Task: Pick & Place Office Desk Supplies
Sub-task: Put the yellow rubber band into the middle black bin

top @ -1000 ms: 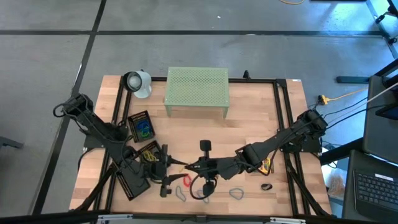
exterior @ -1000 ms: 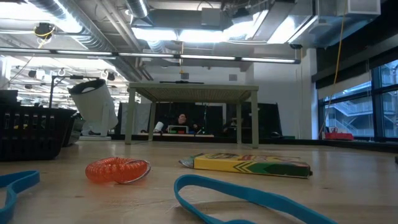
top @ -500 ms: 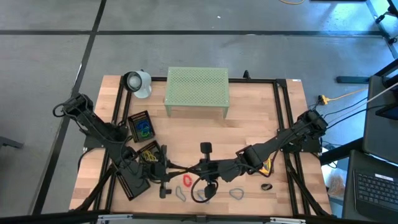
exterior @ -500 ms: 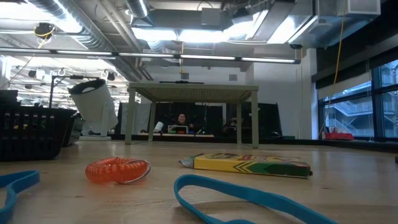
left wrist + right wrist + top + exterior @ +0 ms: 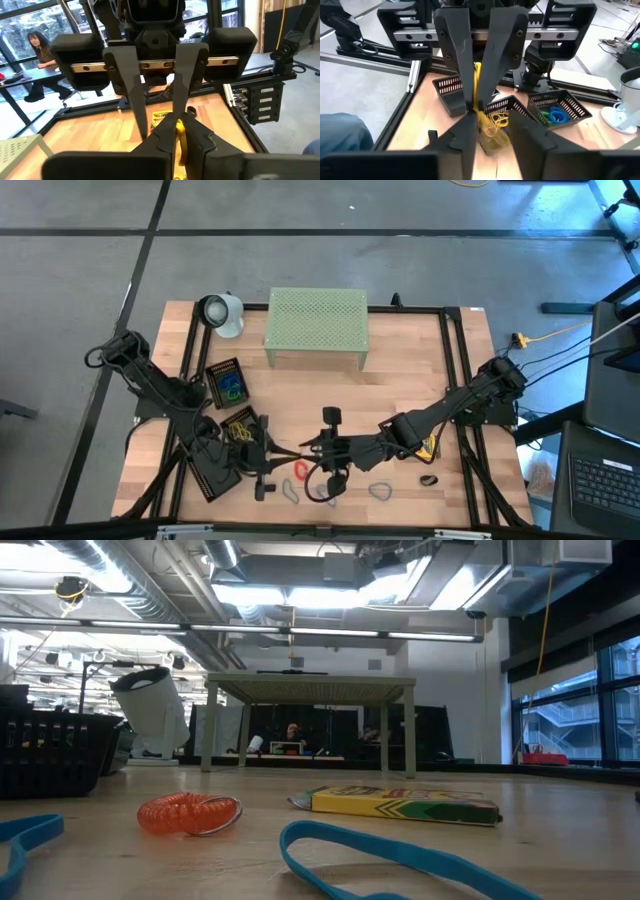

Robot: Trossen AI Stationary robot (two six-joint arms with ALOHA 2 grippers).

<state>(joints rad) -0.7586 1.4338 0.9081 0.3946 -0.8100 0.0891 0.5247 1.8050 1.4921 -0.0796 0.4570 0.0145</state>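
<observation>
Yellow band (image 5: 179, 134) clenched in left gripper (image 5: 283, 451), lower centre of the high view, tip to tip with right gripper (image 5: 308, 448). Right fingers (image 5: 465, 132) released, spread either side of the dangling band. Just below in that frame: red coil (image 5: 301, 470) and grey band (image 5: 380, 491) on the table (image 5: 400, 395). Left of centre: tray (image 5: 215, 372). Low view, right of middle: crayon box (image 5: 405, 804) lying flat.
</observation>
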